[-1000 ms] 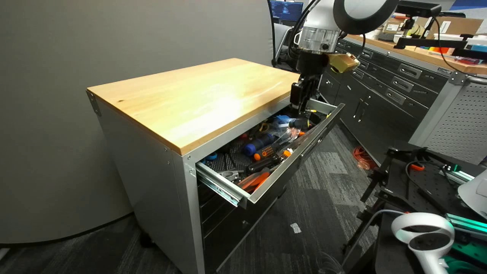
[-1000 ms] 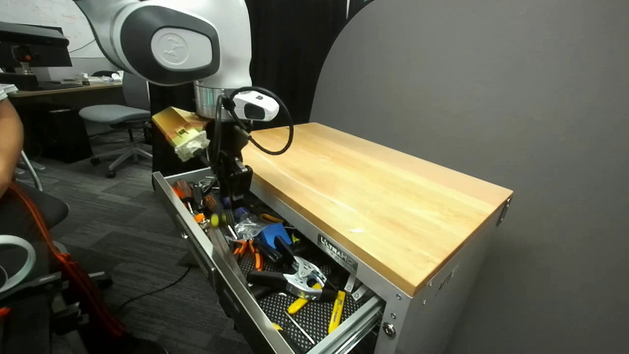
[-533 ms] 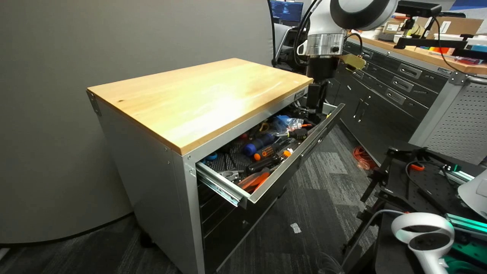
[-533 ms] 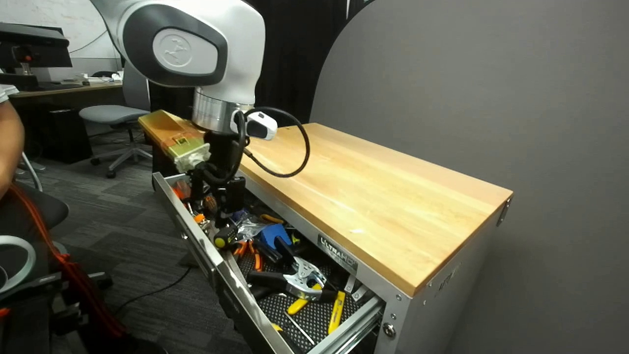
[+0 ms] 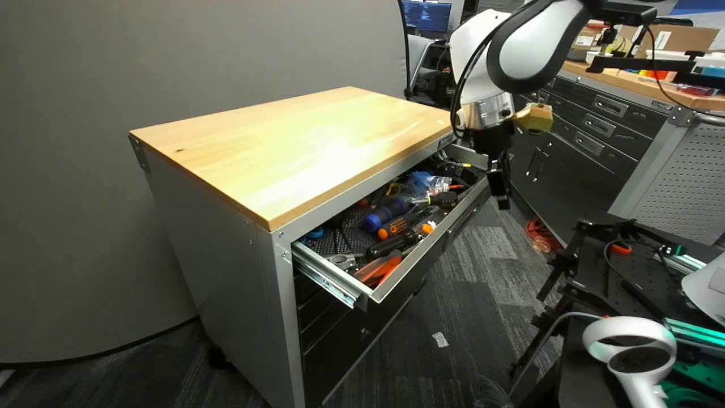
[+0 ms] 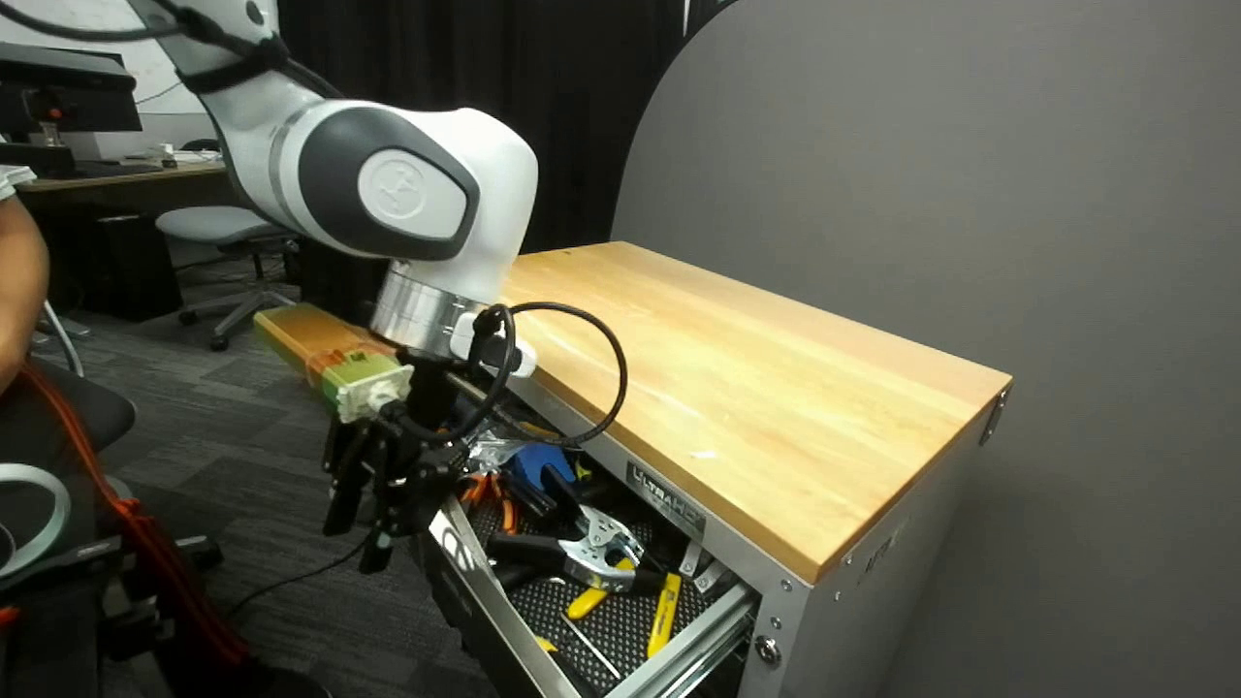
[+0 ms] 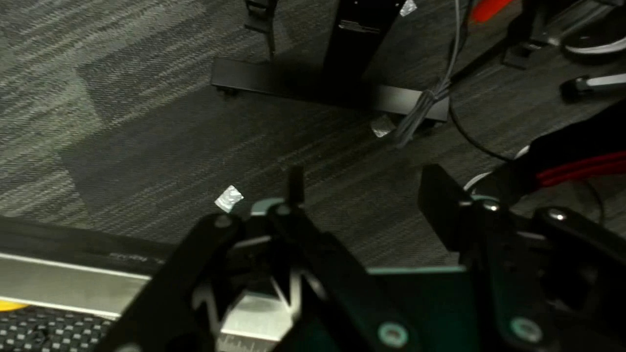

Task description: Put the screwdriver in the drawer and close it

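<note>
The stubby black-and-yellow screwdriver (image 5: 444, 199) lies on top of other tools inside the drawer in an exterior view. In another exterior view the arm hides it. The wide grey drawer (image 5: 413, 258) is pulled out; its front rim also shows in an exterior view (image 6: 492, 591) and in the wrist view (image 7: 63, 283). My gripper (image 5: 499, 195) hangs outside the drawer, just beyond its front panel, tilted downward. It also shows in an exterior view (image 6: 359, 538). In the wrist view the gripper (image 7: 364, 190) has its fingers wide apart with only carpet between them.
The drawer holds many tools, such as a spring clamp (image 6: 601, 553) and orange-handled pliers (image 5: 379, 269). A wooden top (image 5: 294, 153) covers the cabinet. A black stand with a base (image 7: 293, 83) is on the floor in front. A dark bench (image 5: 634, 283) stands near.
The screwdriver dropped from just under the gripper onto the tools in the drawer. The gripper then moved out over the drawer's front and down to its outer side.
</note>
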### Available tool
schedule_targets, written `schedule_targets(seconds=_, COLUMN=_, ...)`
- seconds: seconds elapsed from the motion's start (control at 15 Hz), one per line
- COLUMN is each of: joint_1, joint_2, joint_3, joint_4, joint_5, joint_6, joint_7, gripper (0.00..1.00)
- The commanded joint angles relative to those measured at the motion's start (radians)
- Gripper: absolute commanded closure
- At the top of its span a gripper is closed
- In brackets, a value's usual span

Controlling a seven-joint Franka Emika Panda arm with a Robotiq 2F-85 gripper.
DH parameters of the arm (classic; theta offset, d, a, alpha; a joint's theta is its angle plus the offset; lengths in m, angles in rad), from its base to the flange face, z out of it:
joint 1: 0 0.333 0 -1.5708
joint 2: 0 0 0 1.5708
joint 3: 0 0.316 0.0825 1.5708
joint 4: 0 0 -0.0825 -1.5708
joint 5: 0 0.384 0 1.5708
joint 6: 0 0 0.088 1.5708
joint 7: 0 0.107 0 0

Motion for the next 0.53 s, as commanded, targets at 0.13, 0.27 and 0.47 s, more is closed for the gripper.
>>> schedule_targets(seconds=0.13, joint_1=0.073, joint_2=0.083, joint_3=-0.039, joint_4=0.019, joint_5=-0.119, joint_6=0.234, joint_7=0.302, gripper=0.84)
schedule_targets(seconds=0.27, joint_1=0.093, joint_2=0.073, joint_3=-0.047, joint_4=0.017, joint_5=-0.12, joint_6=0.301, joint_7=0.369, gripper=0.99)
schedule_targets(seconds=0.47, joint_1=0.117, joint_2=0.067, joint_3=-0.058, joint_4=0.027, joint_5=-0.109, joint_6=0.411, joint_7=0.439, gripper=1.0)
